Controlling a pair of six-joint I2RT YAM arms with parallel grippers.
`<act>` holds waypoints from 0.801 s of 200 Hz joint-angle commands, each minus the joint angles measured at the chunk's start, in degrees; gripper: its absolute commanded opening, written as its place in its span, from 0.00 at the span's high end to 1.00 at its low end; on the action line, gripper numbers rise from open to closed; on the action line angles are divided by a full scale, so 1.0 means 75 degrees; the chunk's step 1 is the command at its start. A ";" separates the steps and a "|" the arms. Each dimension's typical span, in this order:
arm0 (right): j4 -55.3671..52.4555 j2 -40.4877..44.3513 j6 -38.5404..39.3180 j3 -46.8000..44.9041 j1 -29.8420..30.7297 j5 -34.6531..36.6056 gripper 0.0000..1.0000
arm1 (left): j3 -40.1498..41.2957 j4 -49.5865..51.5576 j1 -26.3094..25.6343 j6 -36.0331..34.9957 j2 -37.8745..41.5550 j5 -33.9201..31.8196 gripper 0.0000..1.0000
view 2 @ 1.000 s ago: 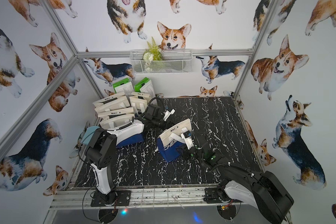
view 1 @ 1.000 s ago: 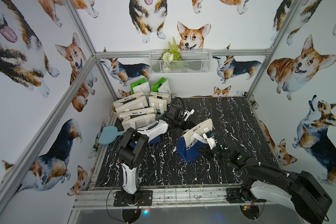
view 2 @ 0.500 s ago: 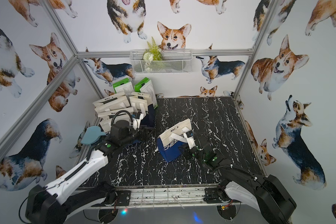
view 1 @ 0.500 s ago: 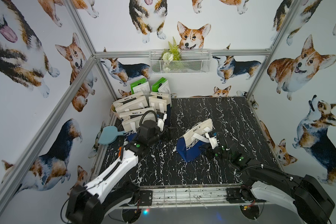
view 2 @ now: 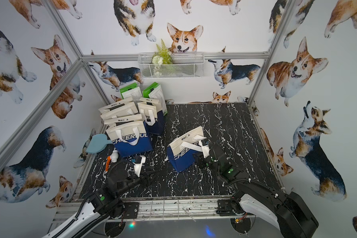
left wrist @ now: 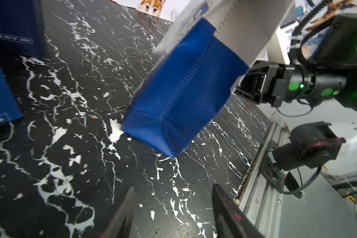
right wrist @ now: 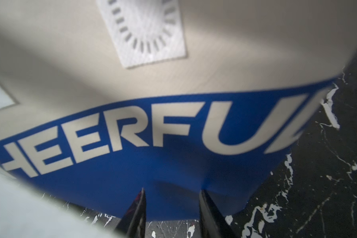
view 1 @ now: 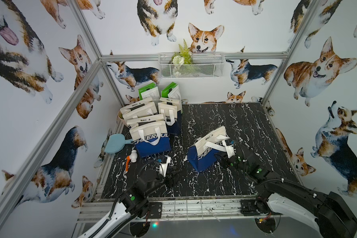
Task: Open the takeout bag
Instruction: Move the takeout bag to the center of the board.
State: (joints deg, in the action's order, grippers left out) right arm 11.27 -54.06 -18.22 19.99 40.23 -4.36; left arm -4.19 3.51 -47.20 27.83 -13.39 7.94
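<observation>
My right gripper [right wrist: 172,190] is released, its jaws standing apart with nothing between them, pointed at the blue lower panel of the takeout bag [right wrist: 153,162]. The bag is directly ahead of it. It is so close that I cannot say whether the tips touch the fabric, since the wrist view blurs there. In both top views the bag stands tilted on the surface [view 1: 214,185], leaning away from this gripper. Its closed mouth sits above and beyond the fingertips and runs crosswise to my approach.

My left gripper [left wrist: 173,206] is released and empty too, and well apart from the bag. From there the bag lies ahead and off to the right, with a narrow end panel facing it. The right arm is the nearer one. I judge the opening must start up at the cream rim and white handles [view 1: 212,144].
</observation>
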 commanded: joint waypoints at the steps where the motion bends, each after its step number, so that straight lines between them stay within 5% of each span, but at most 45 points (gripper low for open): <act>1: -0.0014 -0.0023 -0.0145 -0.0011 0.0015 0.0183 0.57 | 0.0388 -0.1586 -0.0506 -0.0637 0.0010 -0.0544 0.36; 53: -0.0037 -0.0081 -0.0095 0.0007 0.0015 0.0239 0.57 | -0.0605 -0.3625 -0.1392 -0.2024 -0.3304 -0.0815 0.35; 92: -0.0104 0.0065 -0.0098 -0.0072 0.0015 0.0296 0.57 | -0.1421 -0.5202 -0.1440 -0.2332 -0.5664 -0.0502 0.34; 160: -0.0085 0.0048 -0.0128 -0.0064 0.0015 0.0198 0.57 | -0.2127 -0.5965 -0.1439 -0.2538 -0.7207 -0.0489 0.42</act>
State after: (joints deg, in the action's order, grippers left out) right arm 9.98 -53.54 -18.33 19.25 40.23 -3.03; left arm -18.15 -36.56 -57.93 10.76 -64.97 2.74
